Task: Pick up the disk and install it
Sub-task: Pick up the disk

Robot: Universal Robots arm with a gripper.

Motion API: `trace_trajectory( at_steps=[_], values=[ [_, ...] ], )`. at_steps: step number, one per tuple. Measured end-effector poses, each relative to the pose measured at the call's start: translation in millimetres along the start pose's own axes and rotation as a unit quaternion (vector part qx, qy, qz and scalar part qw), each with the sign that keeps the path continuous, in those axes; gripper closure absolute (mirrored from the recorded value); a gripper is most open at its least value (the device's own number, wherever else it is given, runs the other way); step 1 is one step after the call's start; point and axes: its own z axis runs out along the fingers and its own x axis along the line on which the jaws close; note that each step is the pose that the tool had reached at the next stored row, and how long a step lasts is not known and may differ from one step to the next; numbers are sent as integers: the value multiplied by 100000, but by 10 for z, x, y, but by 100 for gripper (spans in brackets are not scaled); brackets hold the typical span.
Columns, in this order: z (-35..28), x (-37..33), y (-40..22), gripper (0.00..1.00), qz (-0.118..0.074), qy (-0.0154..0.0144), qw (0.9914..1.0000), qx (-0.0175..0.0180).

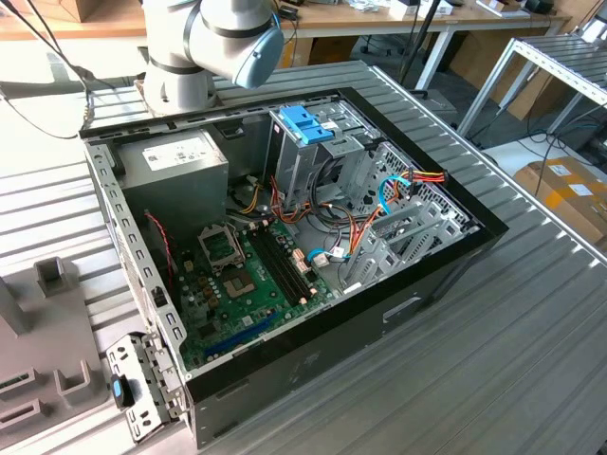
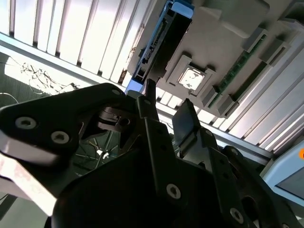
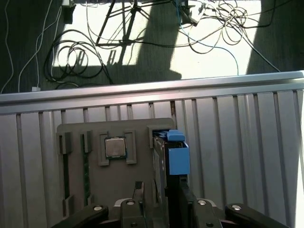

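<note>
Gripper (image 2: 167, 97) jaws spread, hovering right at disk (image 3: 172, 157) standing on edge in grey holder (image 3: 109, 183); power supply (image 1: 175, 161) label print unreadable.

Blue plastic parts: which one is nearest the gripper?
The disk with blue side rails, standing on edge in the grey tray, directly before the gripper. The bare blue bracket sits inside the computer case.

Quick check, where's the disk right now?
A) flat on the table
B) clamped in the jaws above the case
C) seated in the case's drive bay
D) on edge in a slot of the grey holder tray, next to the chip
D: in the first wrist view the disk stands on edge in a slot of the grey holder tray, beside the square chip.
</note>
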Motion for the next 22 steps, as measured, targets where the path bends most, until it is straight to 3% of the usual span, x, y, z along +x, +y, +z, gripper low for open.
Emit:
trace_trajectory(
  at_steps=[3,22],
  values=[
    [3,0,1,58,1302,-58,99992,30],
    [39,5,36,58,1328,-61,99991,37]
  ],
)
